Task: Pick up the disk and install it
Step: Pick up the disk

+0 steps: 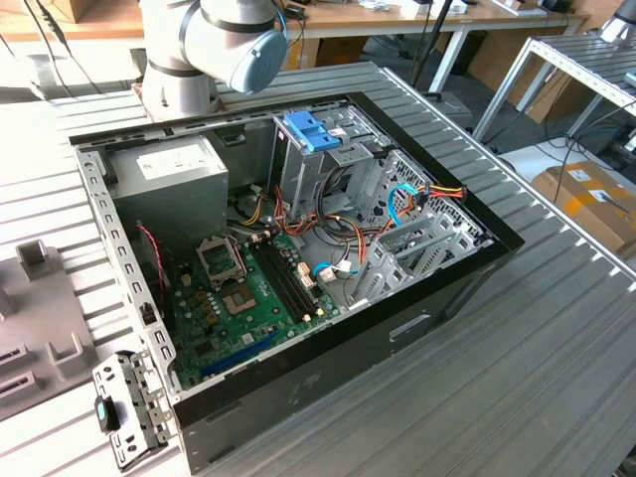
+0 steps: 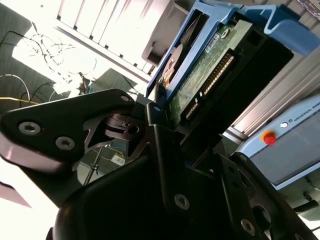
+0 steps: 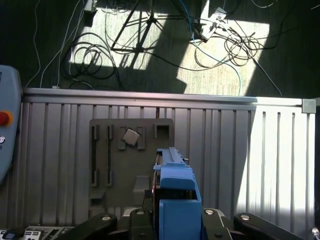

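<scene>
In the second wrist view the disk (image 2: 210, 70) stands on edge between the black fingers (image 2: 165, 150). Its green circuit-board side and connector row show, with blue plastic rails along its sides. My gripper (image 2: 167, 117) is shut on the disk. In the first wrist view the disk (image 3: 175, 192) shows as a blue rail end rising from my gripper (image 3: 172, 222). It hangs high above the slatted metal table. In the exterior view the open computer case (image 1: 477, 283) lies on the table, and its metal drive cage (image 1: 343, 169) has a light-blue bracket (image 1: 313, 129) on top.
The arm's base and elbow (image 1: 214, 45) stand behind the case. Inside the case are a grey power-supply box (image 1: 169, 174), the green motherboard (image 1: 248, 288) and loose cables (image 1: 407, 204). A grey fixture plate (image 3: 102, 150) carries a small chip (image 3: 131, 136). A pendant with a red button (image 3: 4, 118) lies beside it.
</scene>
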`<state>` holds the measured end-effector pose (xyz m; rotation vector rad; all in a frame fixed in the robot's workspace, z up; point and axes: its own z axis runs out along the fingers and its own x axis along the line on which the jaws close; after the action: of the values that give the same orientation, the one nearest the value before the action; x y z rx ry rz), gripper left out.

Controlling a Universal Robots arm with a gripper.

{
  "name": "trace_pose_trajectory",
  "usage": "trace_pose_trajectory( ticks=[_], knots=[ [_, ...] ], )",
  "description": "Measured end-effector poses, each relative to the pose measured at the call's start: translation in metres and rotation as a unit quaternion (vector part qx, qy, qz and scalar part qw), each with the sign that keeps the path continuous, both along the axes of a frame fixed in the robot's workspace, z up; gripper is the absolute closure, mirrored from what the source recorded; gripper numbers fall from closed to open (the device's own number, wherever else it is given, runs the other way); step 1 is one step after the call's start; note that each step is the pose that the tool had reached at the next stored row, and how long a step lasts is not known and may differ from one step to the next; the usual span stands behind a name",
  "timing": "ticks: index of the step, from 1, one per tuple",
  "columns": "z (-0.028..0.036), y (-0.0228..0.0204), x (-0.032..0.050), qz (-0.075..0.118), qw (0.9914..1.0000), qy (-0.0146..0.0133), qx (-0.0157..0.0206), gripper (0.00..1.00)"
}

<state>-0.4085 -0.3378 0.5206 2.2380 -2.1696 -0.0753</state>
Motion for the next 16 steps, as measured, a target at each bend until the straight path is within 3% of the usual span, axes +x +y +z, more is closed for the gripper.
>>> trace_pose_trajectory(
  ticks=[16],
  knots=[
    [0.0000,0.0000,0.0270,0.000,1.00000,0.0000,0.0000,0.64]
  ],
)
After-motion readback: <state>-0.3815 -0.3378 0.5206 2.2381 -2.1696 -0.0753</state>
